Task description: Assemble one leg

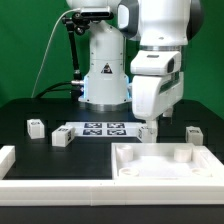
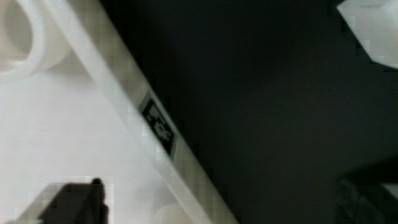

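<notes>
Four small white legs stand on the black table in the exterior view: one [image 1: 36, 127] at the far left, one [image 1: 62, 138] next to it, one by my gripper, one [image 1: 193, 132] at the right. My gripper [image 1: 148, 128] hangs over the far edge of the large white tray-like piece [image 1: 165, 162]. In the wrist view my gripper [image 2: 219, 197] is open, with one dark finger [image 2: 71, 203] over the white piece [image 2: 71, 120] and the other over the dark table. Nothing is between the jaws except that piece's edge, which carries a tag [image 2: 157, 121].
The marker board [image 1: 103, 128] lies behind the tray-like piece, in front of the robot base [image 1: 104, 70]. A white raised border [image 1: 12, 160] runs along the exterior view's left and front. A blurred white shape [image 2: 374, 22] shows at the wrist view's edge.
</notes>
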Controlling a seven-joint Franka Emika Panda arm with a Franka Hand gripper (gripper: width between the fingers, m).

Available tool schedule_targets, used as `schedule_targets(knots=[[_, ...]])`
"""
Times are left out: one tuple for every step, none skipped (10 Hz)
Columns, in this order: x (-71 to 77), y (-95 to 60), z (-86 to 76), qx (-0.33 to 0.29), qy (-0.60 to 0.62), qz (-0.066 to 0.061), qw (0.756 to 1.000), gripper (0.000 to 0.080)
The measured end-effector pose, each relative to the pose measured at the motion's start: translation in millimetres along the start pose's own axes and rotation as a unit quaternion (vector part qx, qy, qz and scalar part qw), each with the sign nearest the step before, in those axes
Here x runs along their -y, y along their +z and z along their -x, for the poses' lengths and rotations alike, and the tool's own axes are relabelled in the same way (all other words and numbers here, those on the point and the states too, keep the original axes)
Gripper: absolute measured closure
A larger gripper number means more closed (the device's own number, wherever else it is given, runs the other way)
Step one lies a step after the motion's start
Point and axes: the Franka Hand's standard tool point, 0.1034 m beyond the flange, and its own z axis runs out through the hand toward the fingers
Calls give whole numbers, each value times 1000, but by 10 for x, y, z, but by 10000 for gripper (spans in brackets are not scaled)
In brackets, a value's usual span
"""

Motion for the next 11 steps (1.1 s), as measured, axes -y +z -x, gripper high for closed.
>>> schedule_targets(knots=[[64, -4, -28, -10, 112, -2, 994, 151], [172, 4, -62, -12, 197, -6, 980, 151], [304, 15, -127, -13, 294, -13, 956, 151], [450, 28, -213, -13, 369, -18, 929, 151], [560, 32, -303, -12, 431, -23, 902, 151], [642, 26, -389, -12, 485, -27, 874, 151], [704, 21, -461, -14, 524, -30, 851, 151], [761, 27, -506, -15, 544, -33, 838, 151], [749, 32, -484, -11, 526, -33, 850, 151], [733, 32, -450, 15, 527, -40, 849, 151], [720, 24, -478, 9, 526, -39, 849, 151]])
